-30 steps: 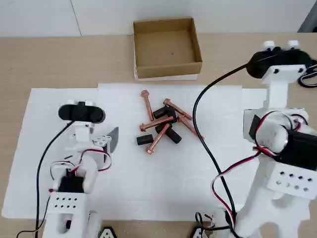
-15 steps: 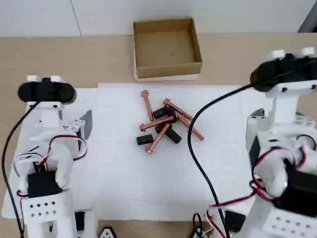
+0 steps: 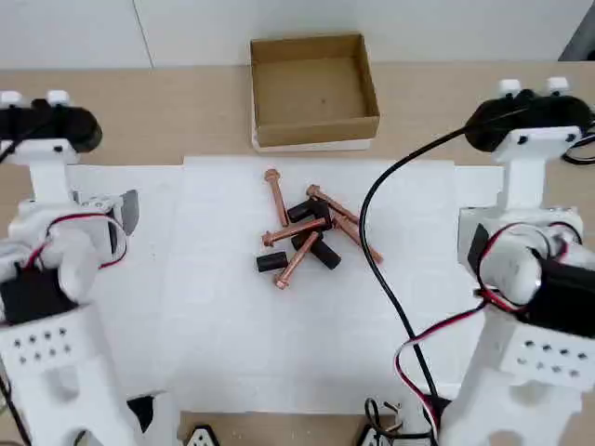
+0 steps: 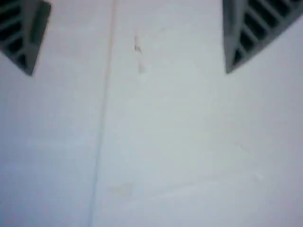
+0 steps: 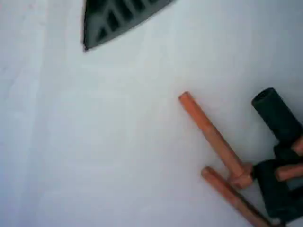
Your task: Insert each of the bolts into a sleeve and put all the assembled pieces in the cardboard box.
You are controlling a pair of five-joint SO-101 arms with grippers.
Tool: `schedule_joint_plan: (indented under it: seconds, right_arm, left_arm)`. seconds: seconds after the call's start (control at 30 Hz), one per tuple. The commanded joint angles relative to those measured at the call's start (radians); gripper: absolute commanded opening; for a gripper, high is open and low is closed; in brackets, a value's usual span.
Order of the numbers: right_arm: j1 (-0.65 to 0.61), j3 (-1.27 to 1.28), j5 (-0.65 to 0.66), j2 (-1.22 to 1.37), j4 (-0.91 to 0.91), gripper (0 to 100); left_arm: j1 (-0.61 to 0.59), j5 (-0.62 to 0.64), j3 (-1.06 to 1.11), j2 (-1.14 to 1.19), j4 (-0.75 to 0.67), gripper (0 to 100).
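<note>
- Bolts [image 3: 275, 200] are lying in a loose heap with the black sleeves [image 3: 323, 251] at the centre of the high view, on the white sheet [image 3: 232, 325] covering the table [image 3: 139, 111]. None is sitting in a sleeve yet.
- The cardboard box [image 3: 316, 130] is standing at the upper centre, holding nothing.
- The left fingers [image 4: 246, 28] are hanging released, spread over bare sheet at the left edge, well apart from the heap.
- The right arm [image 3: 535, 279] is standing at the right edge; its grip is released.
- The heap is lying nearer the right arm. The closest bolt [image 3: 358, 237] is running diagonally in the high view, upper left to lower right, so that arm looks better placed, closing across that axis.
</note>
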Motion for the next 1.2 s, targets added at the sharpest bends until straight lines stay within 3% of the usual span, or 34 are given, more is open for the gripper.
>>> schedule_joint_plan:
  seconds: [0.0, 0.43, 0.67, 1.17]
  right_arm:
    - [-0.067, -0.029, -0.003, 0.054, 0.015, 19.9]
    - [-0.351, -0.063, 0.034, 0.331, 0.015, 19.9]
    - [-0.357, -0.282, 0.046, 0.473, 0.022, 19.8]
    - [-0.340, -0.502, 0.041, 0.740, 0.018, 19.8]
  left_arm:
    - [-0.003, 0.000, -0.116, 0.120, 0.072, 25]
    - [0.002, 0.002, -0.142, 0.170, 0.207, 25]
    - [0.002, 0.002, -0.140, 0.172, 0.206, 25]
    - [0.002, 0.002, -0.007, 0.167, 0.135, 25]
